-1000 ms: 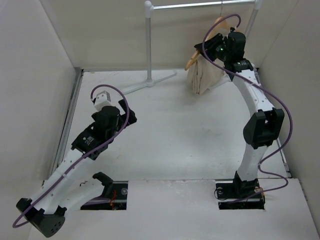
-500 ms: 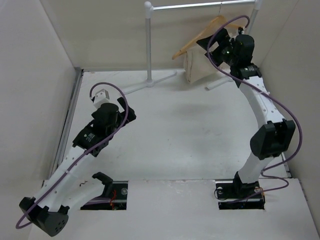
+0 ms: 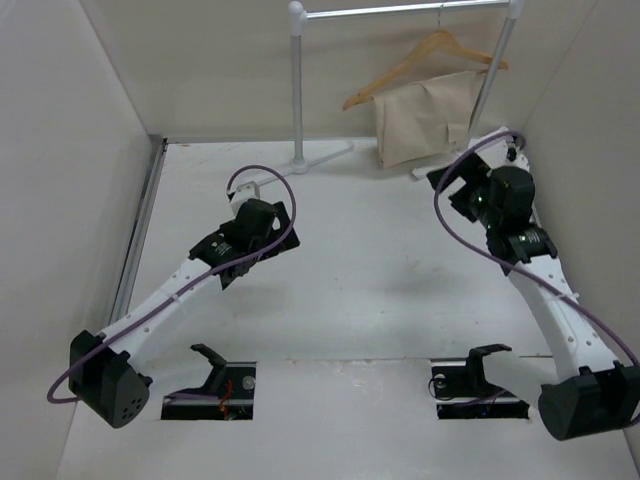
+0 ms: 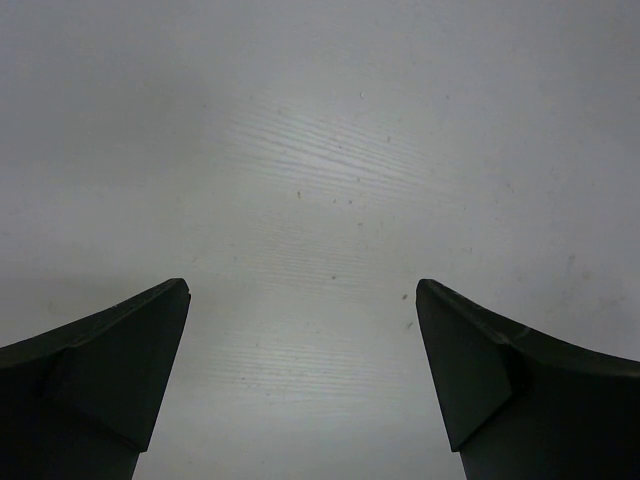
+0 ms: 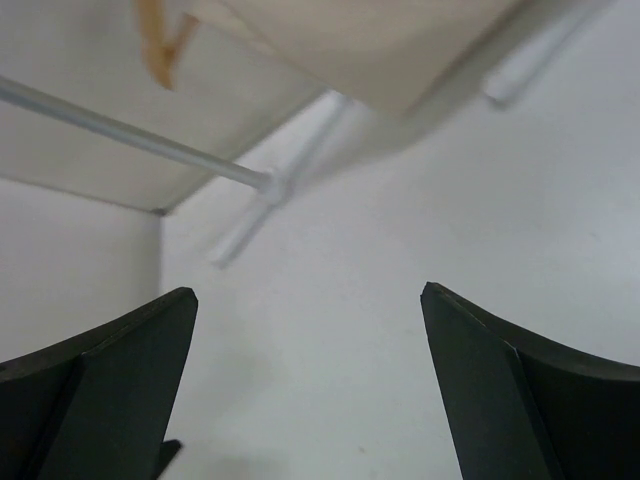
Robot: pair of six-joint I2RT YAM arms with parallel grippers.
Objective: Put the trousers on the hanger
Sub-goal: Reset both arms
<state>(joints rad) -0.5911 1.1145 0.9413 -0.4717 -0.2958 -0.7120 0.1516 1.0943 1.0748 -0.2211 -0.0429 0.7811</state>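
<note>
Trousers [image 3: 428, 118] hang folded over the crossbar of the hanger [image 3: 400, 72], whose hook sits on the white rail [image 3: 400, 10] at the back right, above the tabletop [image 3: 380, 260]. Task looks approx. done. Right pincer [image 5: 305, 292] is wide and holds nothing, below the cloth and apart from it. Left pincer [image 4: 303, 285] is also wide and empty, over bare tabletop. For the step in hand, i.e. retreat, I would keep the right arm low and slow, so nothing brushes the hanger. No container is in view.
</note>
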